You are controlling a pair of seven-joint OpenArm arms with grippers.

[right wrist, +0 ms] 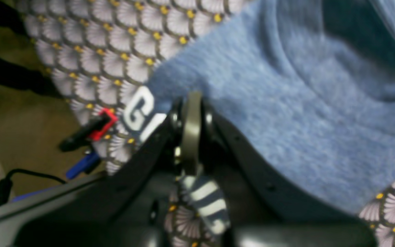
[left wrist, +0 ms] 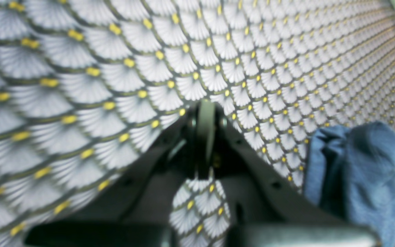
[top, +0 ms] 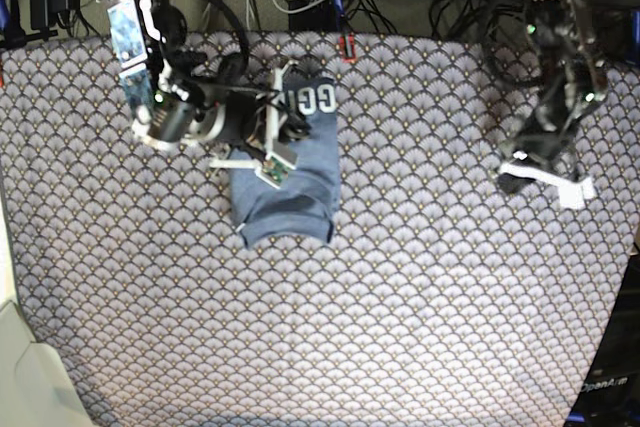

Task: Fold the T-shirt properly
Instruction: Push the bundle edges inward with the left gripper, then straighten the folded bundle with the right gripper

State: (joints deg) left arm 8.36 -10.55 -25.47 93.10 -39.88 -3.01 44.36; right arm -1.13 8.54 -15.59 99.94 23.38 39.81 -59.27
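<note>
T-shirt [top: 287, 167] folded, under right pincer [right wrist: 190, 99] | both clenched empty | left pincer [left wrist: 206, 106] well apart

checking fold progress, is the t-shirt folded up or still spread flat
Folded. The T-shirt lies as a compact bundle on the table cover, no sleeves spread out, with white lettering at its far end.
</note>
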